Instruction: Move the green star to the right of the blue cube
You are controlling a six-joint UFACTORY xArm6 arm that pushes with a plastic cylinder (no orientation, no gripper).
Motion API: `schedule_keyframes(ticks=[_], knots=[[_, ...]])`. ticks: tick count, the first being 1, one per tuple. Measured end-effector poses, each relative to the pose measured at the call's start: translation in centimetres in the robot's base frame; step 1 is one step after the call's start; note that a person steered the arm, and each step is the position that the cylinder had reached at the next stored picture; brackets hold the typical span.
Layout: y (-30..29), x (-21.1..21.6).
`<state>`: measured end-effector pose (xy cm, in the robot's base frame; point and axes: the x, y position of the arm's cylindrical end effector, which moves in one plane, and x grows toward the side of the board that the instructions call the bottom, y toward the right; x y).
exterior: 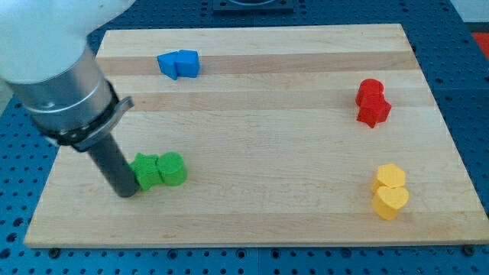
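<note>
Green star-shaped block (144,172) lay touching my tip (127,193) near the wooden counter's (267,206) bottom-left corner; blue cube (186,63) sat toward the top edge. No fingers existed.

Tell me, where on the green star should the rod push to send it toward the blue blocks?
Probably low on its left face. My tip already sits against the green star, and the blue cube lies up and right, with a green cylinder touching the star's right.

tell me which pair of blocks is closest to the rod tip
The green pair at the view's lower left: my tip sits right against its left side. The blue, red and yellow pairs lie far off.
</note>
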<state>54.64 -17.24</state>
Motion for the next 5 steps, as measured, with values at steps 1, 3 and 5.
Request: schedule_keyframes(ticks=[1,3,5], knots=[[3.0,-1.8],[9.4,-5.0],[15.2,-7.1]])
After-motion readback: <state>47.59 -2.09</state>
